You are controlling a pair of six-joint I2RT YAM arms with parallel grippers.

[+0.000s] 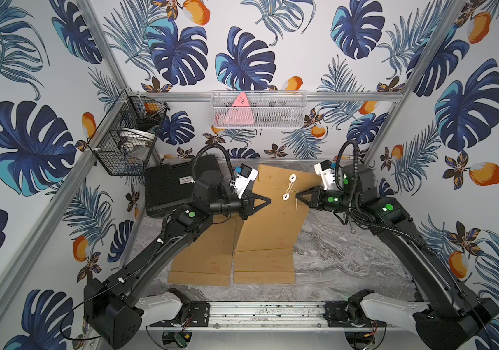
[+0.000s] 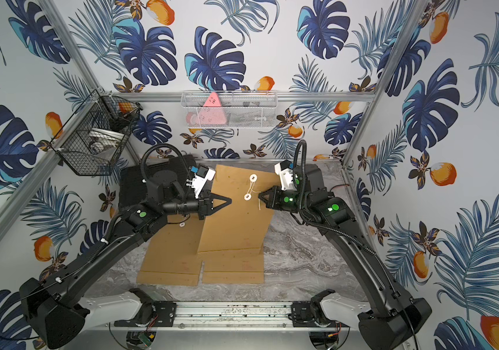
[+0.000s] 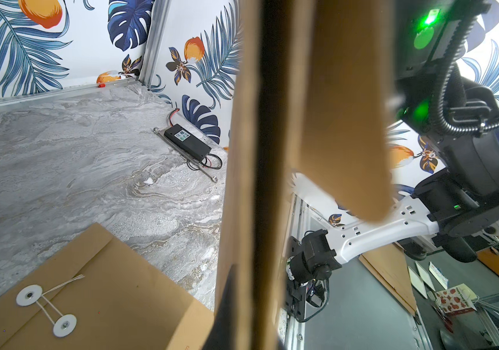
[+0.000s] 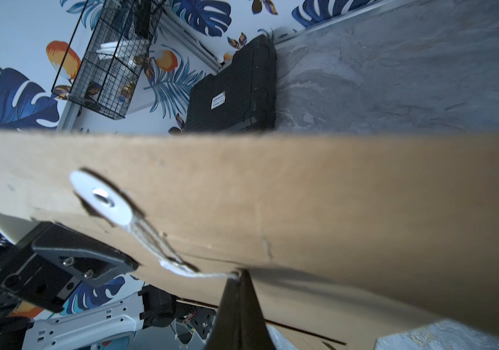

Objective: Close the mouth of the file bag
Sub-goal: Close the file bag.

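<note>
1. A grey marbled tabletop [image 1: 348, 251] runs wall to wall.
2. A black case [image 1: 169, 191] sits in the far left corner.
3. The left file bag [image 1: 202, 260] lies flat, left of centre, its string [image 3: 48, 309] wound between two white discs [image 3: 29, 295].
4. The middle file bag [image 1: 263, 266] lies flat just beside it, to the right, toward the near edge.
5. A small black power box [image 3: 187, 141] with wires lies against the right wall.
</note>
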